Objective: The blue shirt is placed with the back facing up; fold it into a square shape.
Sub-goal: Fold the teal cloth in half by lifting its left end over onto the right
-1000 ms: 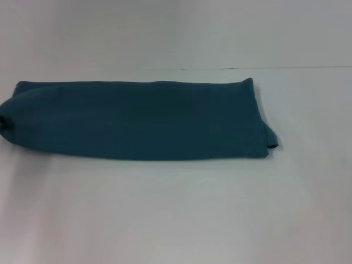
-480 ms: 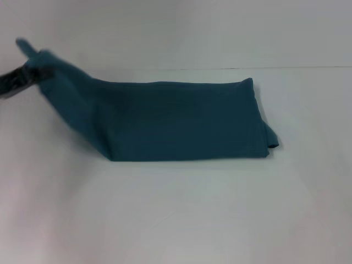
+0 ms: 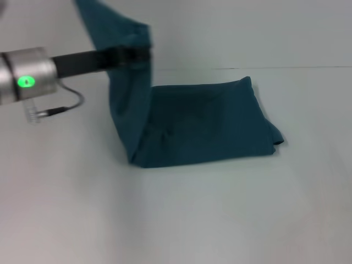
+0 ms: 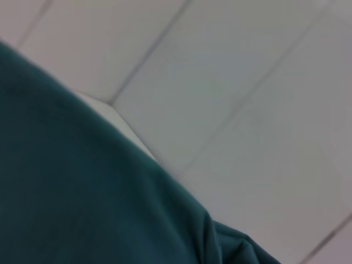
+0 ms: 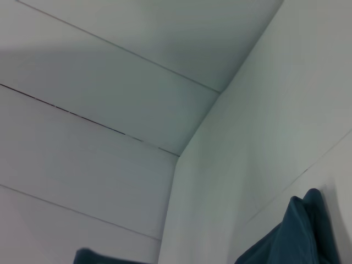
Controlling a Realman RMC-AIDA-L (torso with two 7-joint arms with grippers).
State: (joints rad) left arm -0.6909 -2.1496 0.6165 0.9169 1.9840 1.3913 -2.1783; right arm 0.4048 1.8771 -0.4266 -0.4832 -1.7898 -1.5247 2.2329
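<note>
The blue shirt is a dark teal band folded lengthwise, its right part lying flat on the white table. Its left end is lifted off the table and hangs down from my left gripper, which is shut on the fabric above the shirt's middle. The left arm reaches in from the left edge of the head view. Teal cloth fills the lower part of the left wrist view. A corner of the shirt shows in the right wrist view. My right gripper appears in no view.
The left arm's silver wrist ring with a green light and a loose cable hang over the table's left side. A pale wall stands behind the table's far edge.
The left gripper took hold of the shirt's left end, raised it off the table and carried it up and to the right. The lifted part now hangs over the shirt's middle.
</note>
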